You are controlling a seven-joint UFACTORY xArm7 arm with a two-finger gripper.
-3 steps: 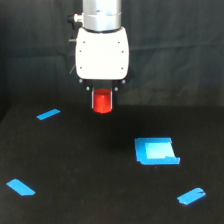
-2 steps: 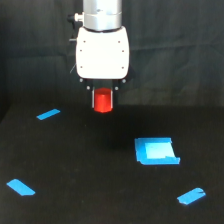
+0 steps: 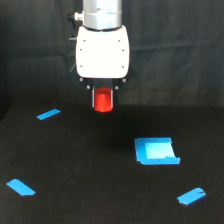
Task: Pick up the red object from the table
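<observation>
I see the red object (image 3: 103, 100) as a small, bright red-orange short cylinder, plain, no markings I can make out. It stands upright, axis vertical, its flat bottom face level. It sits between the two fingers of the pincer (image 3: 103, 99), gripped at its sides; its upper part is partly shaded under the white pincer body. It hangs clear of the desk (image 3: 90, 170), not touching it. The desk is a flat matte black surface, seen in the lower part of the exterior view. The object lies above the desk's far portion, slightly toward the exterior view's left of centre.
</observation>
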